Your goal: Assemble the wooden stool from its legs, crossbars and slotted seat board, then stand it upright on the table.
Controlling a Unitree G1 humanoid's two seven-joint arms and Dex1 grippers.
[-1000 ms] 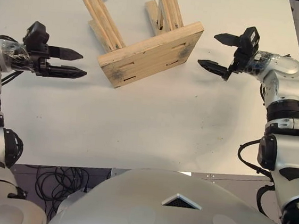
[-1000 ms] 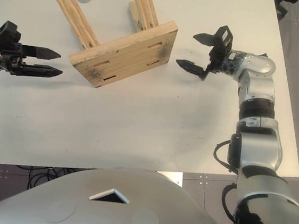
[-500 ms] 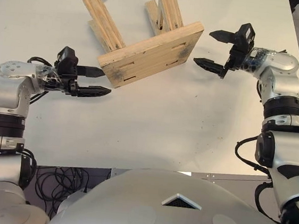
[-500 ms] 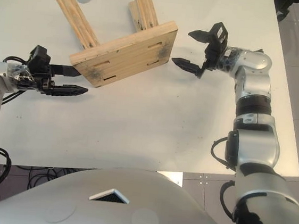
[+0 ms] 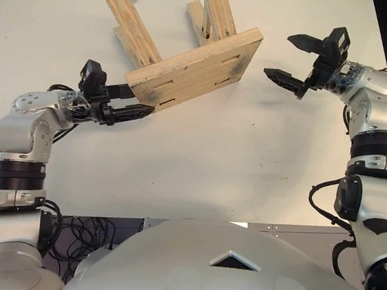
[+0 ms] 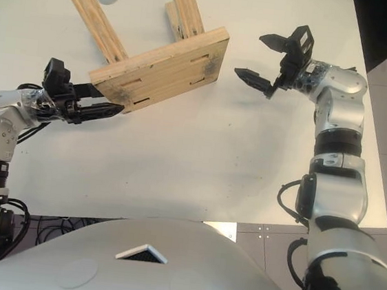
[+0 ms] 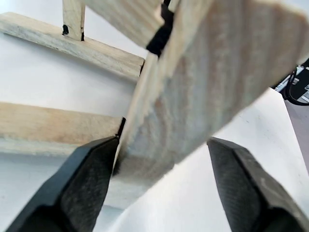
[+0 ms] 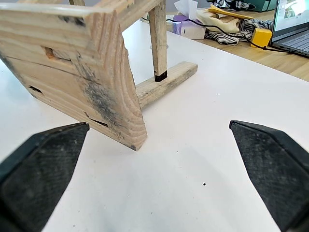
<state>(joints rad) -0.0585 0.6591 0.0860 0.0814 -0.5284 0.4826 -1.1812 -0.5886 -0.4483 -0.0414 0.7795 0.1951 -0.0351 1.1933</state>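
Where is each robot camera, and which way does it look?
Left eye view: on the head, looking forward and down at the table, the stool lying on its side, the left gripper and the right gripper.
Right eye view: the head camera's other eye, same scene.
Left wrist view: on the left wrist, looking along its open fingers straddling the seat board corner.
Right wrist view: on the right wrist, looking between its open fingers at the seat board, apart from it.
Shared: all four see the stool.
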